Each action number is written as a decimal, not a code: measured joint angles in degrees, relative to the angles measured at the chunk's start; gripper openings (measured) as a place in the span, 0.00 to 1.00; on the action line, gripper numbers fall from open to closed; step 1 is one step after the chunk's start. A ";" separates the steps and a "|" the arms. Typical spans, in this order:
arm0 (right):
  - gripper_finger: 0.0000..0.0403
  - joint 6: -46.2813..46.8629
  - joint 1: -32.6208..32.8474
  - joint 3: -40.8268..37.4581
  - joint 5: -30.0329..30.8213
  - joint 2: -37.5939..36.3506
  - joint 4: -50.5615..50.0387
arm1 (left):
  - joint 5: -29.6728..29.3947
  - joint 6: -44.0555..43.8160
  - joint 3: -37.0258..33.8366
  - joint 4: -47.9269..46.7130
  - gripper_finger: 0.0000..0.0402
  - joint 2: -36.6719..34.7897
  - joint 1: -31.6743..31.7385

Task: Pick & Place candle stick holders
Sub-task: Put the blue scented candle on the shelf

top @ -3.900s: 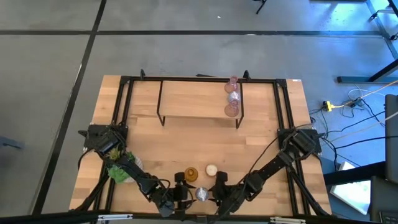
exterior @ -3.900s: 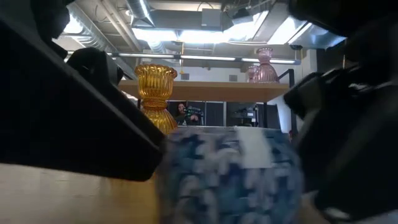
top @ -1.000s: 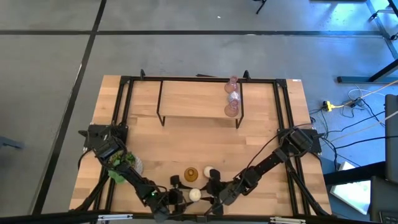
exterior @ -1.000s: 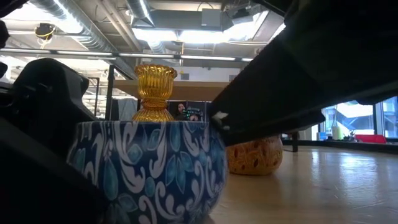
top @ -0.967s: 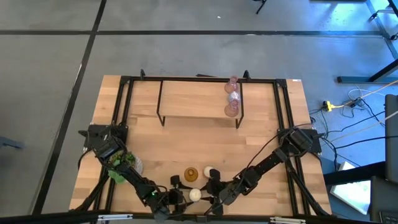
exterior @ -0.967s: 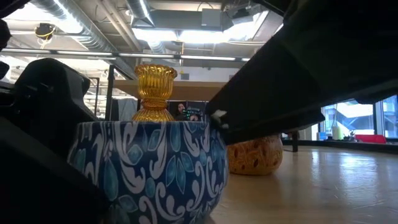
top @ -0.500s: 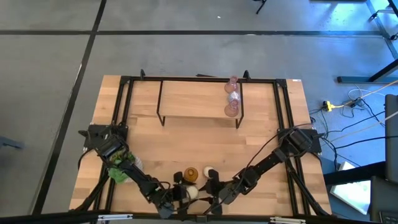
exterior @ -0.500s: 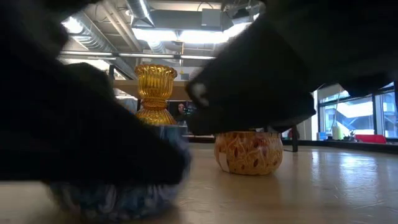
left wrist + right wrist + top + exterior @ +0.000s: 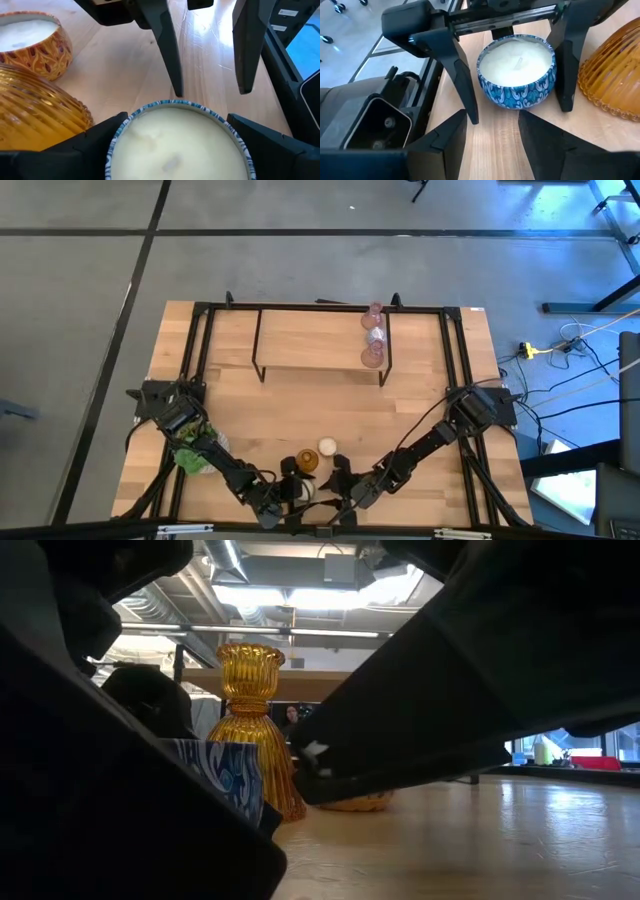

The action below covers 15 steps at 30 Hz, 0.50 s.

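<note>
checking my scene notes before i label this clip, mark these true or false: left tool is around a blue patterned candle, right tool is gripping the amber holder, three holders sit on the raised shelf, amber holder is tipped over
1. The left tool is around a blue patterned candle. True: one finger stands on each side of it.
2. The right tool is gripping the amber holder. False: it is open and empty, facing the blue candle.
3. Three small holders sit on the raised shelf. True: they stand in a row near its right end.
4. The amber holder is tipped over. False: the low view shows it upright on the table.
</note>
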 joint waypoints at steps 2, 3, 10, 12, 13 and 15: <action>0.46 0.00 0.00 0.00 0.00 0.00 0.00 | 0.26 -0.15 0.00 -0.04 0.84 -0.04 0.00; 0.46 0.00 0.00 0.00 0.00 0.00 -0.02 | 0.30 -0.17 0.00 -0.04 0.84 -0.04 -0.01; 0.46 0.45 0.14 0.00 -1.28 -0.02 -0.15 | 0.05 -0.77 -0.02 -0.47 0.76 -0.04 -0.02; 0.46 0.83 0.40 0.00 -1.57 -0.02 -0.16 | -0.10 -0.80 -0.07 -0.55 0.71 -0.04 -0.12; 0.46 0.87 0.62 0.00 -1.56 -0.03 -0.17 | -0.14 -0.81 -0.07 -0.55 0.70 -0.02 -0.20; 0.46 0.87 1.11 0.00 -1.60 -0.07 -0.17 | -0.18 -0.87 -0.07 -0.53 0.70 -0.02 -0.24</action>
